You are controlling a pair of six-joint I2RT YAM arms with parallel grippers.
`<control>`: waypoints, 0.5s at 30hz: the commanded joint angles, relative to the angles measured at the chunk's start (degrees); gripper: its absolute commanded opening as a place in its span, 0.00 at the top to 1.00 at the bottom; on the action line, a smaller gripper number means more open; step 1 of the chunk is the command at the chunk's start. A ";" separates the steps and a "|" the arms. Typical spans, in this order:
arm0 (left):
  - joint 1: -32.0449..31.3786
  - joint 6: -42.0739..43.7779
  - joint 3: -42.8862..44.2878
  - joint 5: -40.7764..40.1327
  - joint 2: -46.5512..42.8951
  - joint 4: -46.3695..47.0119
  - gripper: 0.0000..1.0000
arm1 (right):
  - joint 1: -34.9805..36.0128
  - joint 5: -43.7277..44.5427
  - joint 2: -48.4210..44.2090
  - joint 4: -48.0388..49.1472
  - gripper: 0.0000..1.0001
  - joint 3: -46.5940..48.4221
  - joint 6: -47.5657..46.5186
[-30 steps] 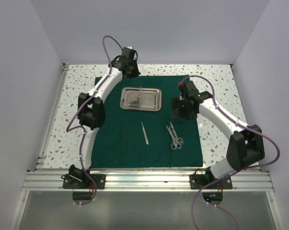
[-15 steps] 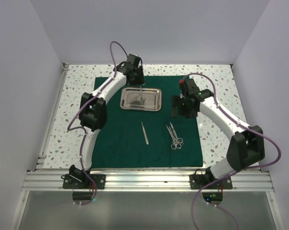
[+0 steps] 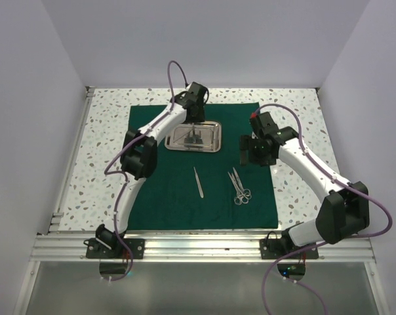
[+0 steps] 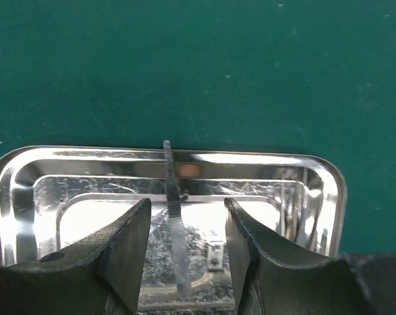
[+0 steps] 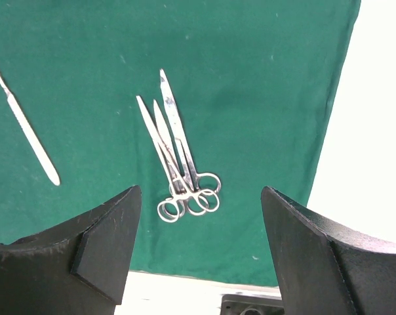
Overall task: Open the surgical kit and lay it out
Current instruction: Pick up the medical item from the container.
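Left hand [image 4: 187, 209] over shiny rectangular steel tray [image 4: 14, 167], rounded corners, scratched floor, near middle of far edge of speckled worktop [image 3: 96, 138]. My fingers [image 4: 129, 252] narrowly parted either side of thin flat steel strip [image 4: 174, 216] in tray, not touching it. Right hand [image 5: 199, 191] spread wide, holding nothing, above ring-handled scissors [image 5: 178, 154] on matte dark green cloth [image 5: 250, 79], toward right edge. Slim tapered silver instrument [image 5: 26, 131] lies apart, mid-cloth.
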 commanded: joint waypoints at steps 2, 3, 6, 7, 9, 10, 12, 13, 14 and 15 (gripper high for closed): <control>0.45 1.39 2.32 -4.85 1.68 -2.20 0.49 | -0.40 1.83 -2.19 -1.08 0.22 -1.34 1.27; 0.45 1.56 2.32 -4.41 2.20 -2.03 0.48 | -0.40 1.92 -2.19 -1.00 0.22 -1.52 1.27; 0.45 1.56 2.50 -3.62 3.52 -1.94 0.50 | -0.40 2.01 -1.93 -0.91 0.22 -1.43 1.27; 0.45 1.56 2.58 -3.36 3.79 -1.94 0.50 | -0.22 2.10 -1.84 -0.91 0.22 -1.43 1.36; 0.45 1.56 2.76 -2.66 4.67 -1.76 0.52 | -0.22 2.27 -1.49 -0.91 0.22 -1.26 1.18; 0.45 1.48 2.76 -2.48 4.93 -1.76 0.52 | -0.31 2.45 -1.31 -0.91 0.22 -1.08 1.01; 0.45 1.39 2.94 -2.30 5.72 -1.68 0.54 | -0.40 2.45 -0.96 -0.91 0.22 -0.90 0.83; 0.45 1.48 3.02 -2.30 5.90 -1.67 0.55 | -0.40 2.45 -0.96 -0.91 0.22 -0.90 0.74; 0.45 1.48 3.11 -2.47 6.42 -1.76 0.59 | -0.40 2.54 -0.87 -0.91 0.22 -0.90 0.65; 0.45 1.48 3.20 -2.56 6.60 -1.76 0.62 | -0.31 2.54 -0.61 -0.91 0.22 -0.90 0.48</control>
